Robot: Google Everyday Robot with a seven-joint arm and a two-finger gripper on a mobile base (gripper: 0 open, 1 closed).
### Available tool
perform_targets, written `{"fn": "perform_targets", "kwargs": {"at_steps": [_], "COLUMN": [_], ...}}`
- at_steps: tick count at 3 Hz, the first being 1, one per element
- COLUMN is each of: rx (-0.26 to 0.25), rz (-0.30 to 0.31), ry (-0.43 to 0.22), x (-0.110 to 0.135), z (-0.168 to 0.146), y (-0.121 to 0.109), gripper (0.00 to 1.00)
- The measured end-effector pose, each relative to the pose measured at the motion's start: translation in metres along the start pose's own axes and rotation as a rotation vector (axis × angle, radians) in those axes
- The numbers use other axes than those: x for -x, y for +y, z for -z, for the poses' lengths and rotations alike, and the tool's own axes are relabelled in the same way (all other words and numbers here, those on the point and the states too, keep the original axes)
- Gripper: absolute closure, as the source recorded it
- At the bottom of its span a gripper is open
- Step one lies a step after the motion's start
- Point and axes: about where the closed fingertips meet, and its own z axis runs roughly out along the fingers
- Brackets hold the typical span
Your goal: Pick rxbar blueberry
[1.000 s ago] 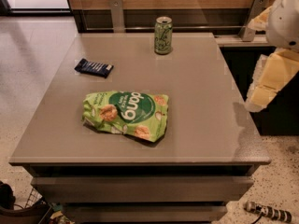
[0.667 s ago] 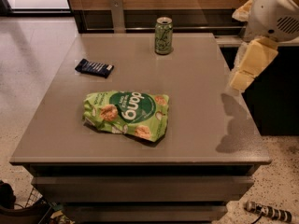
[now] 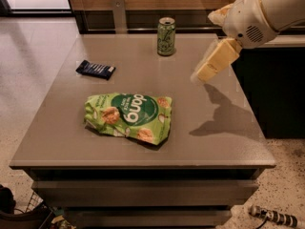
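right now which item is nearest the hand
The upright green can; the hand hovers to its right, while the dang bag and rxbar blueberry lie farther left.

The gripper [image 3: 206,72] hangs over the right side of the table [image 3: 228,142], apparently clear of its surface, well apart from the rxbar blueberry [image 3: 96,69] lying flat near the left edge.

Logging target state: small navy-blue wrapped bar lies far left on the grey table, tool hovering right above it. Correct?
No. The small navy-blue wrapped bar does lie far left on the grey table, but the tool hangs over the table's right side, well apart from it; the camera view shows this.
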Motion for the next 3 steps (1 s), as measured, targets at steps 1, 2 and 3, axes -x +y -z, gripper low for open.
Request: {"fn": "perform_targets", "kwargs": {"at_steps": [1,2,3], "rx": [0.003,0.007,0.013], "rz": [-0.045,-0.063,-0.064], "ry": [-0.182,-0.298,-0.383], "x": [0.022,0.040,0.060], "z": [-0.038,-0.066,-0.088], "y": [-0.003,-0.008,-0.012], "gripper": [0.00,0.00,0.00]}}
